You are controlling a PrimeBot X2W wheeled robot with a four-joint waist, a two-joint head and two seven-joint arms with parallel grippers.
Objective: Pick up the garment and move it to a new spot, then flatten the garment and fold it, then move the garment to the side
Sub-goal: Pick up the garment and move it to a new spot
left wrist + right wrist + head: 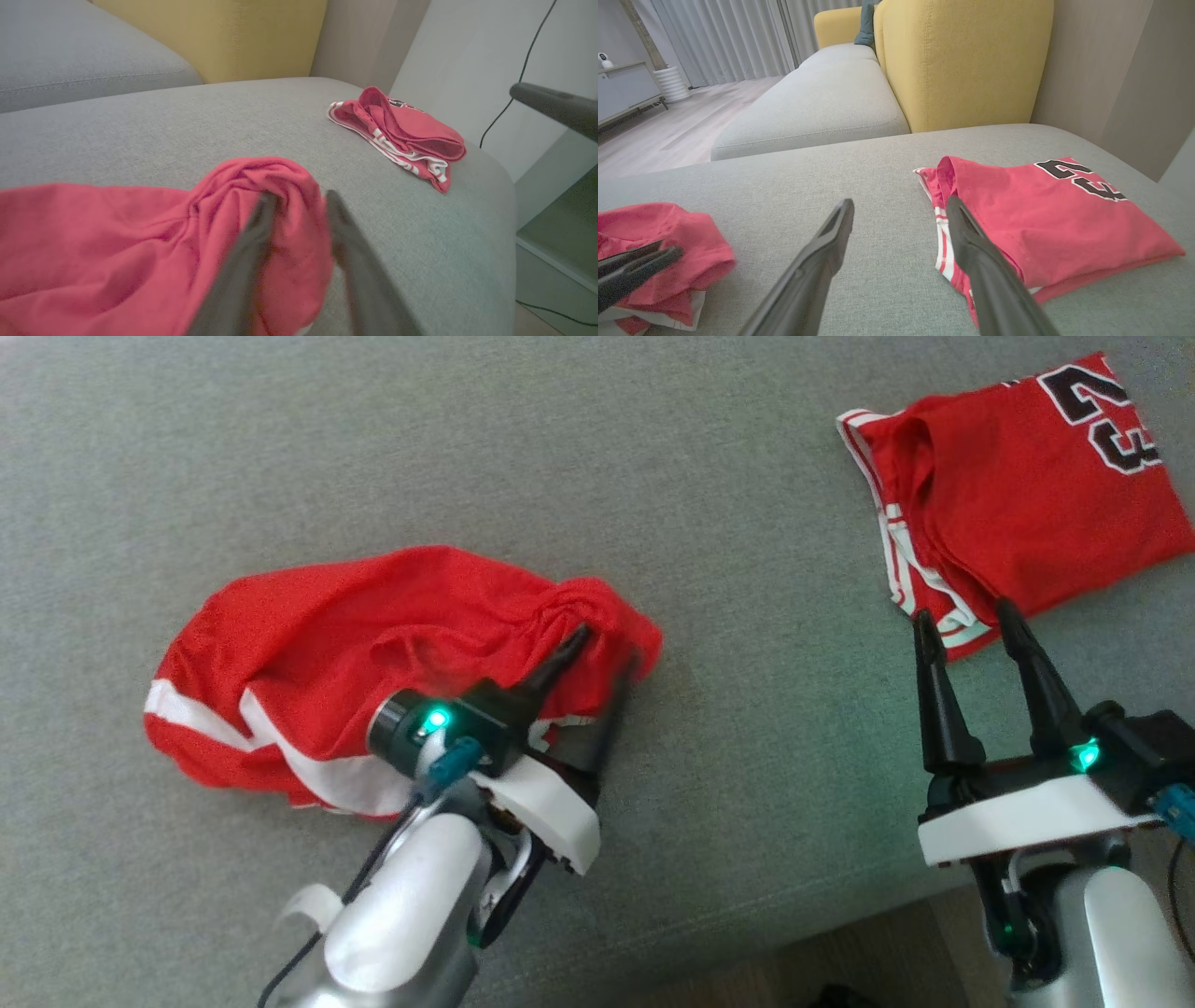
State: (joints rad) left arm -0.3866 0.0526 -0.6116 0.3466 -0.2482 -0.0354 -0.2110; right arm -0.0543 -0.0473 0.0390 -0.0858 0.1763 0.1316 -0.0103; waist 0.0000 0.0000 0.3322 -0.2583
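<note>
The garment (308,635) is a crumpled red piece with white stripes, lying left of centre on the grey sofa cushion (728,523). My left gripper (611,646) sits at its bunched right end, fingers slightly parted, red cloth lying between them. The left wrist view shows the garment (93,233) and the parted left gripper (300,196) over its rounded fold. My right gripper (963,611) stands open with nothing in it, its tips just short of a folded red jersey (1027,485) with a black number. The right wrist view shows the right gripper (900,201), the jersey (1041,214) and the garment (700,252).
The cushion's front edge runs along the lower right, with wooden floor (840,971) beyond it. A yellow backrest (962,60) rises behind the cushion. The folded jersey (411,126) lies near the cushion's right corner, beside a wall with a cable (514,88).
</note>
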